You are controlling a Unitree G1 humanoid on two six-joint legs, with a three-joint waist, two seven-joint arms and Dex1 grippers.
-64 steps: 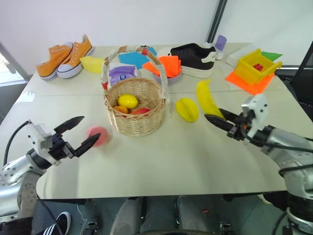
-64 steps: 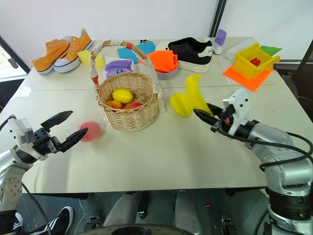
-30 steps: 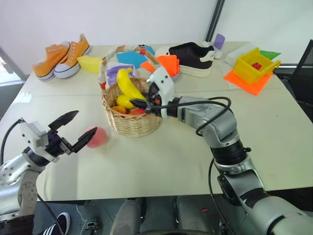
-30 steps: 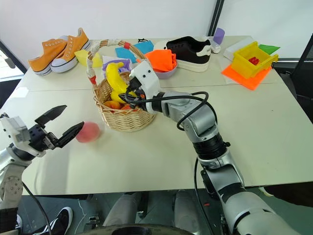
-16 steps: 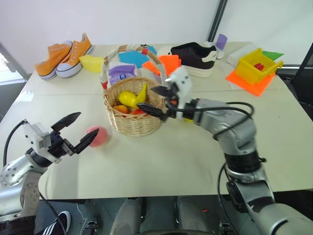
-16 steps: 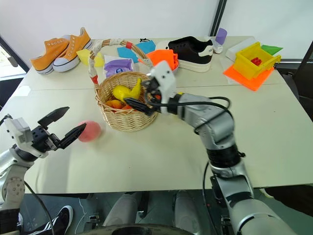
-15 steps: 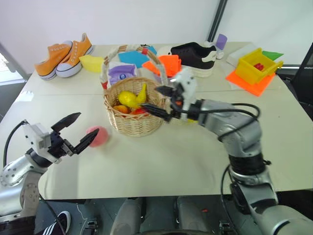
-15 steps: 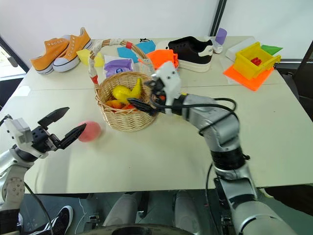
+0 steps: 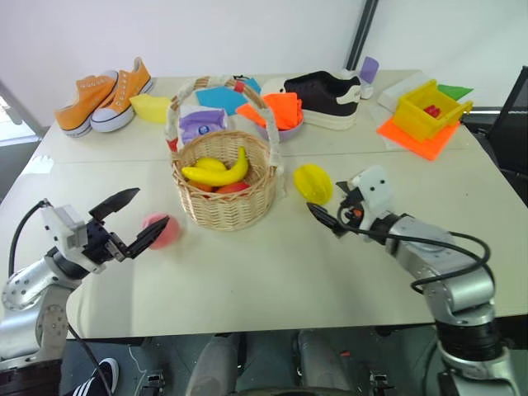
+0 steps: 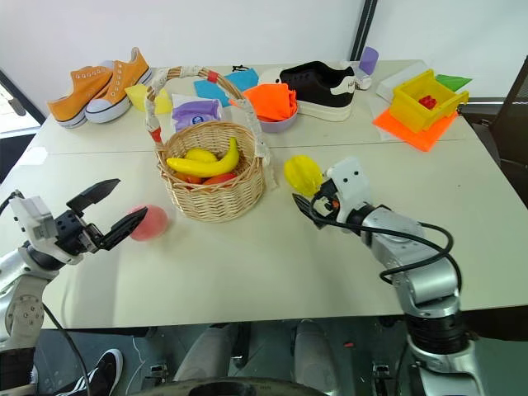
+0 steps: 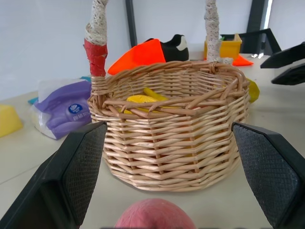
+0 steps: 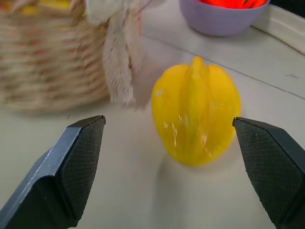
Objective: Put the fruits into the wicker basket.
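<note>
The wicker basket (image 9: 221, 198) stands mid-table with the banana (image 9: 216, 172) lying on other fruits inside it. A ridged yellow fruit (image 9: 313, 183) sits on the table just right of the basket. My right gripper (image 9: 327, 200) is open and empty close to the near right of that fruit, and in the right wrist view the ridged fruit (image 12: 196, 114) lies ahead between the two fingers. A pink peach (image 9: 162, 230) rests on the table left of the basket. My left gripper (image 9: 153, 207) is open, its fingers raised higher than the peach (image 11: 155, 214) without touching it.
At the back are orange sneakers (image 9: 107, 91), a black shoe (image 9: 326, 95), a purple pack (image 9: 205, 124), an orange cloth in a bowl (image 9: 285, 111) and a yellow bin (image 9: 429, 111) on an orange cloth. Bare table stretches along the front edge.
My right gripper let the banana go into the basket, opened, and swung back right and down to the ridged fruit. The left gripper stayed where it was.
</note>
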